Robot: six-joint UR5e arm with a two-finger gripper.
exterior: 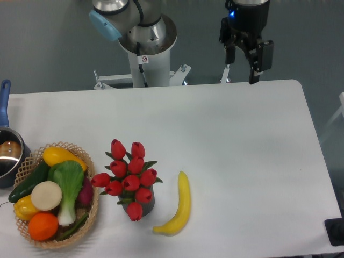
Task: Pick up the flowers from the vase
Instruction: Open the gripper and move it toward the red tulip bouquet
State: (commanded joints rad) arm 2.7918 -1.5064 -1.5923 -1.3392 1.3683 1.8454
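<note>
One gripper [239, 67] hangs open above the table's far edge. Flowers [128, 177] sit in the vase [146, 206] near the front edge; a loose grasp could tip it onto the banana [180, 207].

My arm [141, 24] is silver-grey metal with a light blue joint cap and a small red-and-white sticker on its white base column. At upper right, my black end effector [242, 69] shows a blue light and two dark fingers.

White surface [231, 156] with rounded corners fills most of the frame. Grey-blue floor [48, 48] runs across the top and down the right edge. Lighting even, shadows soft. Dark object [336, 232] at lower right edge, unidentifiable.
</note>
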